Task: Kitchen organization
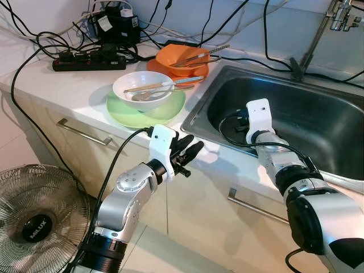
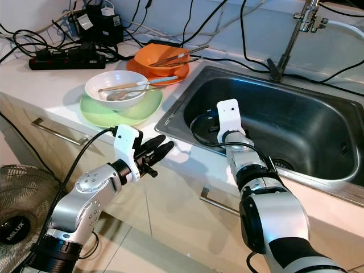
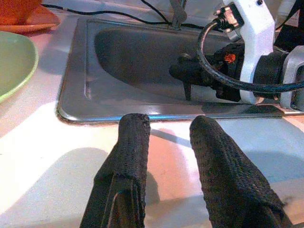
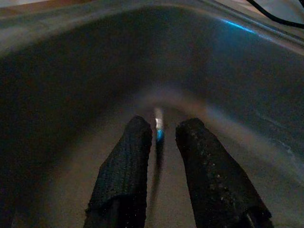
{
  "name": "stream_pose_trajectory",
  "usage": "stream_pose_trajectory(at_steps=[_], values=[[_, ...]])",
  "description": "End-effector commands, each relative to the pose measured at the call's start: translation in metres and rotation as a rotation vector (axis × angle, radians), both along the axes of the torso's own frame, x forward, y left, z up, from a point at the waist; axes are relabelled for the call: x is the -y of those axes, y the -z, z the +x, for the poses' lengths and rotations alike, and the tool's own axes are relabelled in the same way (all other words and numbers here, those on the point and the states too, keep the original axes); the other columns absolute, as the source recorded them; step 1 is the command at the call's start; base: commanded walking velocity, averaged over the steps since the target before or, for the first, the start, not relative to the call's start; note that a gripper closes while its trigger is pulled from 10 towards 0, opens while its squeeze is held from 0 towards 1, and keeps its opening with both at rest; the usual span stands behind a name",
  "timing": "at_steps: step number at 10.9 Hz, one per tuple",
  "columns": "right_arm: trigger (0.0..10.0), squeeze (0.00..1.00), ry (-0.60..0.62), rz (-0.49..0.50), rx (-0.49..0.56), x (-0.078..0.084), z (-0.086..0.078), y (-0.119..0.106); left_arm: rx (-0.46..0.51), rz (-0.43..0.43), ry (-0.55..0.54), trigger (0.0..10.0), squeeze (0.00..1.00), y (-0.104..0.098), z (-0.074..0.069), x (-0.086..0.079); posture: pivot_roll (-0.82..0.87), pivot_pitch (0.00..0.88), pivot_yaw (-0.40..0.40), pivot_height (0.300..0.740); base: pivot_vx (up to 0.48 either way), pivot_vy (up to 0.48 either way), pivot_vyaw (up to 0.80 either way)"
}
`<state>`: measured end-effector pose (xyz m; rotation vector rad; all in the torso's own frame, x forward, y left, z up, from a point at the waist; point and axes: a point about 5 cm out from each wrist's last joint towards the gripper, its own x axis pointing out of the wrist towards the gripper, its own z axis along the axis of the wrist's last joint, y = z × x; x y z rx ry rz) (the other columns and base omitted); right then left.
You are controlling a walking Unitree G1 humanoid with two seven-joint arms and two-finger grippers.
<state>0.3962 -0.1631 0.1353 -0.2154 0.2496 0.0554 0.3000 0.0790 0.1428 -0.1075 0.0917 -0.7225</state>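
Two silver metallic arms with rounded segmented casings and black joint collars, lower left and lower right of the head views. White angular camera bracket on each wrist, black cable looping from each bracket back along the forearm. Left gripper [image 1: 190,152]: two long black fingers, with a dimpled, mesh-like texture on the pads [image 3: 130,156] close up. Right gripper [image 4: 163,135]: same black textured fingers [image 4: 127,159]. Small orange detail and black connector on the right wrist bracket, upper right of the left wrist view.

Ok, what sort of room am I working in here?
Most likely a home kitchen: a stainless steel sink set in a white countertop, a metal tap above it, and a white bowl holding cutlery on a green plate.
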Motion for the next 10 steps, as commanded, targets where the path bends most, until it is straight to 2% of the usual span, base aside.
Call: stream_pose_trajectory(at_steps=[1, 2, 3, 6, 8, 10], values=[[10.0, 0.54, -0.007, -0.001, -0.029, -0.003, -0.002, 0.005, 0.002, 0.000, 0.016, 10.0, 0.00, -0.002, -0.002, 0.003, 0.22, 0.002, -0.034, 0.740, 0.000, 0.000, 0.00], [10.0, 1.00, -0.008, 0.000, -0.027, -0.003, -0.001, 0.004, 0.004, -0.001, 0.016, 10.0, 0.00, -0.002, -0.002, 0.003, 0.22, 0.007, -0.035, 0.740, 0.000, 0.000, 0.00], [10.0, 0.00, -0.006, -0.006, -0.009, -0.003, 0.000, 0.001, 0.016, -0.003, 0.006, 10.0, 0.00, -0.004, -0.002, 0.003, 0.22, 0.013, -0.036, 0.740, 0.000, 0.000, 0.00], [10.0, 0.00, -0.013, 0.051, 0.175, -0.006, 0.007, -0.025, 0.087, 0.009, -0.058, 10.0, 0.00, -0.010, 0.002, -0.002, 0.22, 0.021, -0.034, 0.740, 0.000, 0.000, 0.00], [10.0, 0.00, -0.041, 0.127, 0.386, -0.007, 0.008, -0.054, 0.185, 0.057, -0.112, 10.0, 0.00, -0.020, 0.008, -0.004, 0.20, 0.026, -0.028, 0.740, 0.000, 0.000, 0.00], [10.0, 0.00, -0.080, 0.162, 0.481, -0.012, 0.001, -0.056, 0.285, 0.092, -0.162, 10.0, 0.00, -0.033, 0.013, -0.006, 0.18, 0.029, -0.023, 0.740, 0.000, 0.000, 0.00]])
